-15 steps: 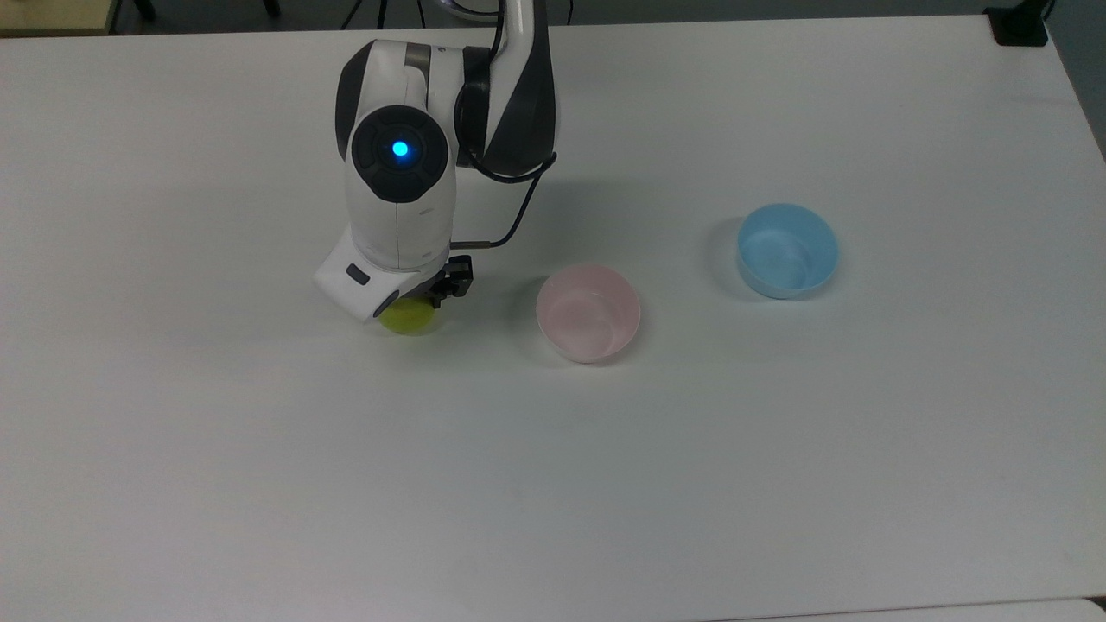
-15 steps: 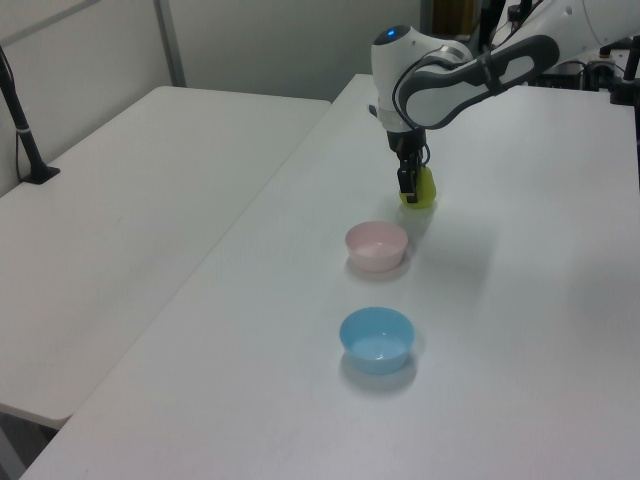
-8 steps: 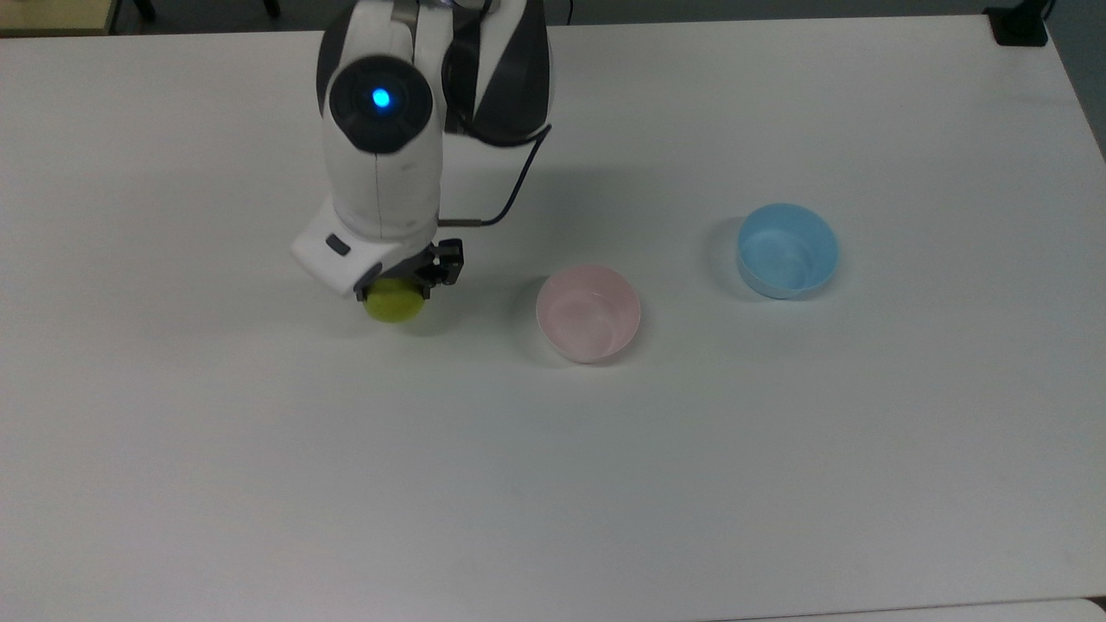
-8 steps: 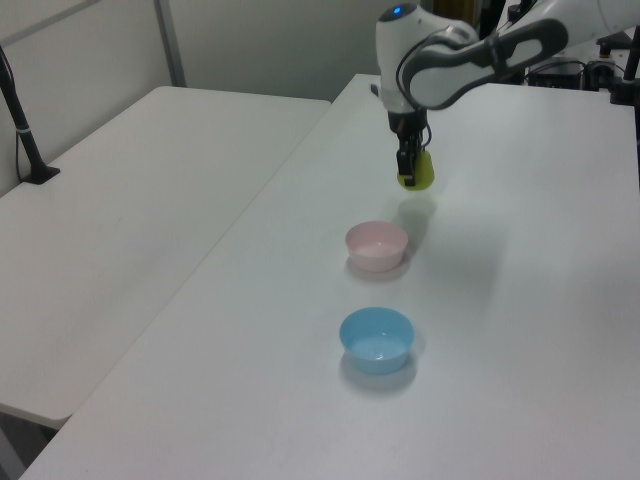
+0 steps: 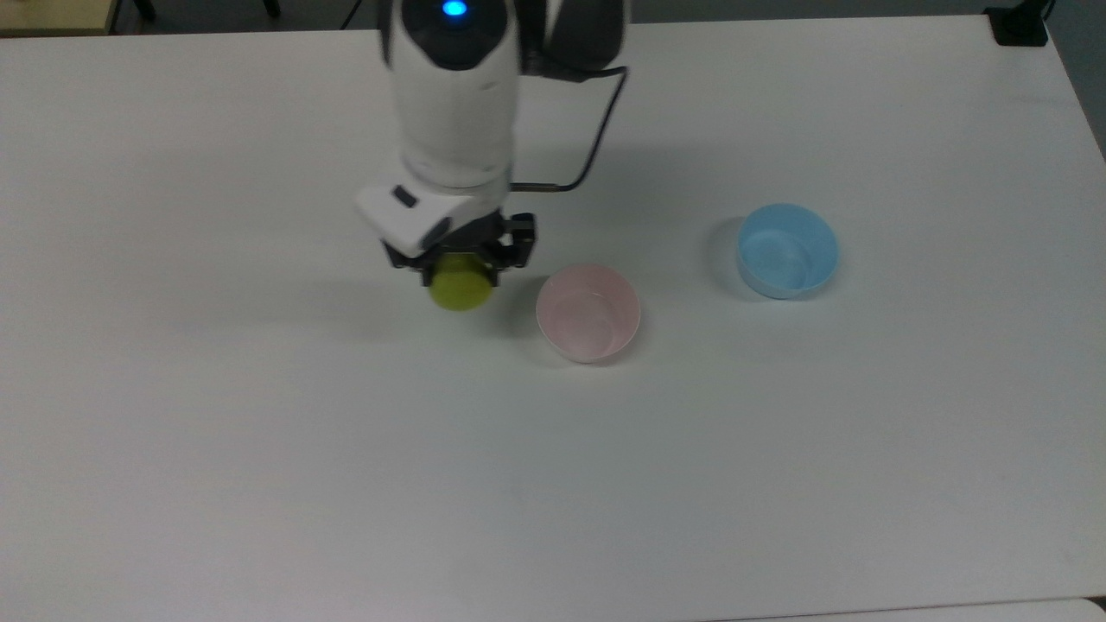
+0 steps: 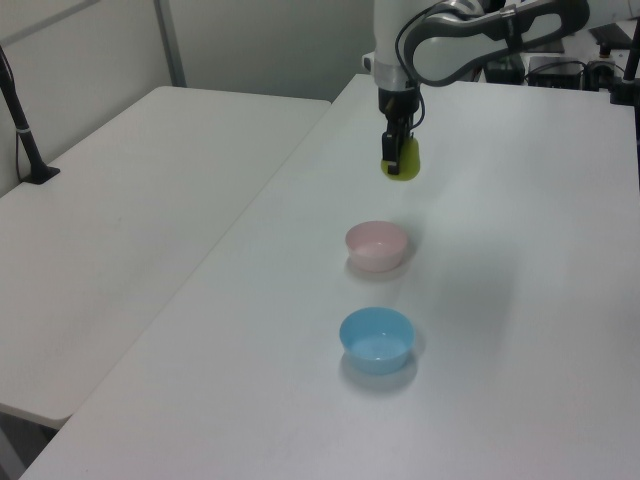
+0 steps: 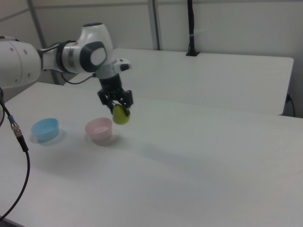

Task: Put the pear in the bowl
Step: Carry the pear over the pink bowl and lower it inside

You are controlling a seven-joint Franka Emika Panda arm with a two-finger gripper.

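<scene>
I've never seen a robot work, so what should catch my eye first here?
The gripper holds a yellow-green pear in the air above the white table. Just to the top view's right sits the empty pink bowl, with a blue bowl farther right.

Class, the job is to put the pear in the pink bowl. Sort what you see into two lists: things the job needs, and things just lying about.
Needed for the job:
- pear, held in the air by the pincer
- pink bowl, empty, on the white table

Just lying about:
- blue bowl, empty, beyond the pink bowl on the top view's right
</scene>
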